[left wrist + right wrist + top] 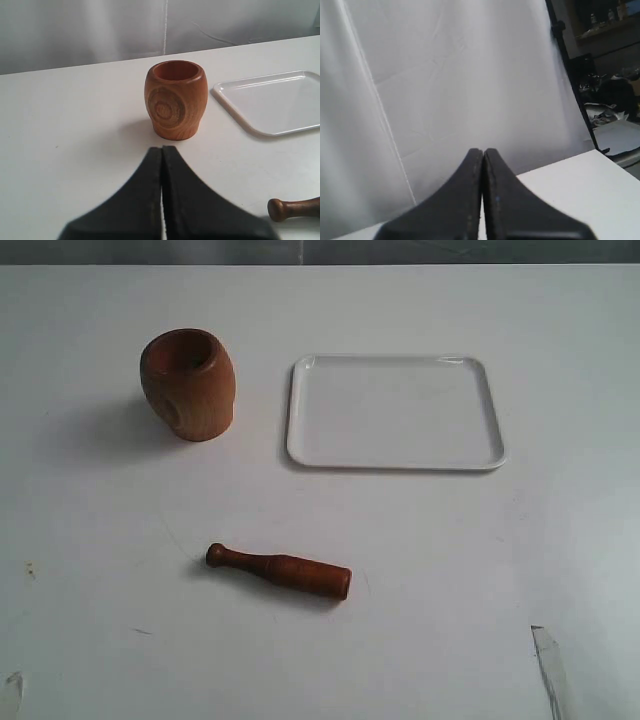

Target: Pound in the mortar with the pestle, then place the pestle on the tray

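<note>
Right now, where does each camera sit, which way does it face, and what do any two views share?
Exterior view: high up, looking down on the table with mortar, tray and pestle; no arm clearly shows.
Left wrist view: low over the table, facing the mortar; the shut left gripper fills the foreground.
Right wrist view: facing a white curtain beyond the table; the shut right gripper shows.
Shared: exterior and left wrist both show mortar, tray, pestle.

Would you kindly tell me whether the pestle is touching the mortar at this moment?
Apart. The exterior view shows a wide stretch of bare table between the pestle and the mortar.
</note>
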`<state>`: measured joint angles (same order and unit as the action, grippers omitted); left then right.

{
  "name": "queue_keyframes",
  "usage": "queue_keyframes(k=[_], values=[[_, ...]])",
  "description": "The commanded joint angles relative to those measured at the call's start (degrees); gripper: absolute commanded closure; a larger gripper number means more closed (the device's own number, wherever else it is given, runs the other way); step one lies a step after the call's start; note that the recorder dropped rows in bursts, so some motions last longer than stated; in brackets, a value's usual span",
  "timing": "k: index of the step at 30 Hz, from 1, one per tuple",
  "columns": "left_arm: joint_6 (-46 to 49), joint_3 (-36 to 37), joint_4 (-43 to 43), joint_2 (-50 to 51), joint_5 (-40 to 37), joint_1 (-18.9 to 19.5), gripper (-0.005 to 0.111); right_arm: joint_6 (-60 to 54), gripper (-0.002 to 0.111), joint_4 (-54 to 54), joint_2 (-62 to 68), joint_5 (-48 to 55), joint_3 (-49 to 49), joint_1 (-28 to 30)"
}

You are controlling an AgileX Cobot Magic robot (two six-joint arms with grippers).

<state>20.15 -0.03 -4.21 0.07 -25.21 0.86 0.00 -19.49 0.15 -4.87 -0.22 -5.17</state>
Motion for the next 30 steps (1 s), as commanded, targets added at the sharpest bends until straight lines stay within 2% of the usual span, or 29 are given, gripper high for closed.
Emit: queue_keyframes(k=[1, 8, 13, 16, 24, 30], values=[[-0.47, 0.03, 0.42, -0.07, 0.17, -0.44, 0.107, 0.31, 0.108, -2.05, -0.15, -6.46, -1.12, 0.24], [-0.47, 0.03, 0.42, -0.07, 0.17, -0.44, 0.107, 0.52, 0.108, 5.33, -0.15, -2.58, -12.45, 0.24], [-0.47, 0.03, 0.42, -0.07, 0.17, -0.44, 0.107, 0.00, 0.108, 20.35, -0.07, 6.17, -22.81, -1.33], [-0.47, 0.03, 0.42, -0.07, 0.17, -0.44, 0.107, -1.91, 0.108, 25.61, 2.90, 11.44, -28.28, -2.65], [-0.47, 0.03, 0.42, -0.07, 0.17, -0.44, 0.107, -14.52, 0.108, 19.49, 16.18, 22.14, -38.71, -6.54], [-0.47, 0.03, 0.42, -0.07, 0.17, -0.44, 0.107, -36.54, 0.108, 1.50, 30.94, 36.67, -46.63, -12.45]])
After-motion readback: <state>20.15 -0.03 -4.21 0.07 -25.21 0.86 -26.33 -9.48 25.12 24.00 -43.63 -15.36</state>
